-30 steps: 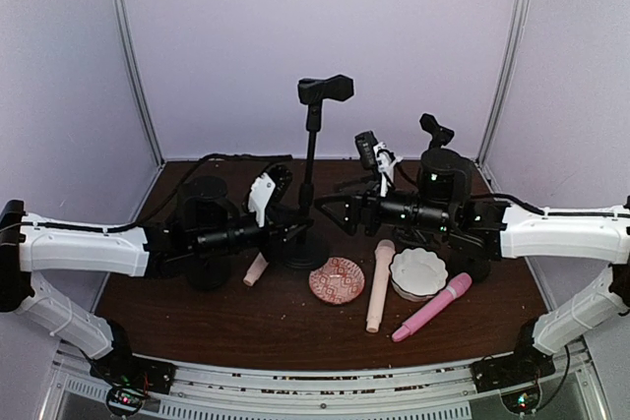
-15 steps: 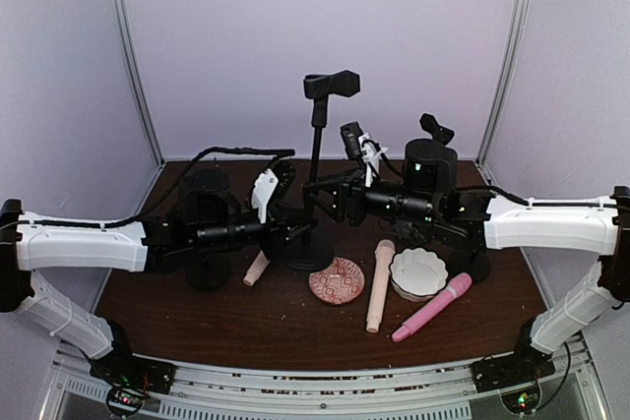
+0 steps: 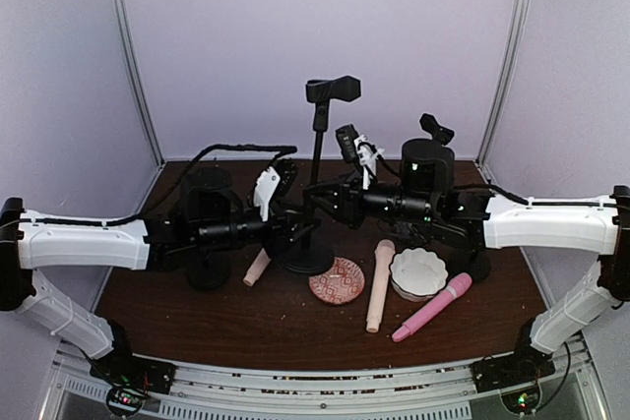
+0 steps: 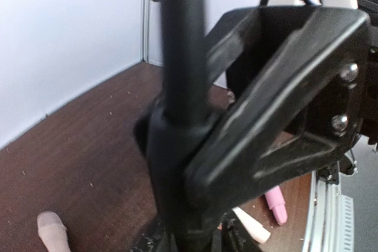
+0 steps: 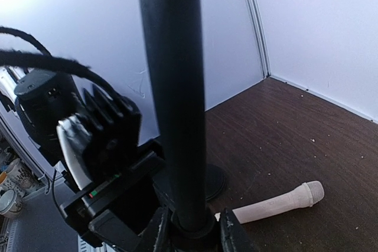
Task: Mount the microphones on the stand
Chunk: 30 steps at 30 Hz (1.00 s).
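The black stand [image 3: 315, 169] rises mid-table with an empty clip [image 3: 332, 89] on top. My right gripper [image 3: 317, 196] is shut on its pole [image 5: 174, 87], one finger [image 5: 233, 233] pressed to each side of a collar. My left gripper [image 3: 298, 231] reaches in lower down; its jaws [image 4: 192, 243] are closed on the pole [image 4: 177, 45]. A peach microphone [image 3: 379, 282] and a pink microphone [image 3: 431, 307] lie at the front right. Another peach microphone [image 3: 256, 268] lies by the stand's base, partly hidden by my left arm.
A patterned pink dish [image 3: 337, 280] and a white scalloped dish [image 3: 417, 272] sit among the microphones. A second clip [image 3: 436, 130] pokes up behind my right arm. Black cables trail across the back left. Walls close in the sides and back.
My right gripper moved left to the pole and closed on it. My left gripper's jaws stayed on the pole. The stand's top shifted slightly right.
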Each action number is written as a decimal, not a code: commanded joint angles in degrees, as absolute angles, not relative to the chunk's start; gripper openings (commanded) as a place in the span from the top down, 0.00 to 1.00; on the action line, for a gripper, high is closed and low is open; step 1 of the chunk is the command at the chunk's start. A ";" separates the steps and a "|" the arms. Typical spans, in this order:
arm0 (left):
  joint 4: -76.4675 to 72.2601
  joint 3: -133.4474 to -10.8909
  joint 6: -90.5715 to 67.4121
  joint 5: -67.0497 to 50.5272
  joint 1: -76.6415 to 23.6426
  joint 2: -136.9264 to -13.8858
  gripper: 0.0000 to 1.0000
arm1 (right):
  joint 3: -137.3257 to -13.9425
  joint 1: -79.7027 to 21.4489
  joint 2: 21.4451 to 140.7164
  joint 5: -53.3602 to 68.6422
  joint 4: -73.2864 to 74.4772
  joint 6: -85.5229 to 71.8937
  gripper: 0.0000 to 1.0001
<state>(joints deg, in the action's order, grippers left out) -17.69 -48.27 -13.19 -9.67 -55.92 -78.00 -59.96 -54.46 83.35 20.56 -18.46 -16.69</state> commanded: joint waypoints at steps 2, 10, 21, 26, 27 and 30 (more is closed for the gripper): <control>-25.28 -50.01 -12.84 -7.93 -55.90 -79.66 0.58 | -63.06 -54.66 80.77 19.29 -18.78 -15.78 1.00; -26.87 -48.55 -12.37 -7.65 -55.90 -81.01 0.50 | -63.88 -54.66 78.73 18.38 -18.46 -15.31 1.00; -29.45 -47.02 -11.42 -8.32 -55.90 -81.04 0.55 | -64.60 -54.59 78.63 18.66 -19.07 -16.29 1.00; -30.50 -47.28 -10.74 -9.83 -55.90 -81.21 0.78 | -64.90 -54.62 79.33 19.20 -18.93 -16.30 1.00; -30.76 -47.28 -10.78 -10.23 -55.90 -81.12 0.84 | -65.27 -54.60 79.40 19.51 -18.24 -15.65 1.00; -32.08 -47.16 -10.80 -13.16 -55.90 -80.52 1.00 | -66.49 -53.44 79.90 25.95 -16.09 -13.64 1.00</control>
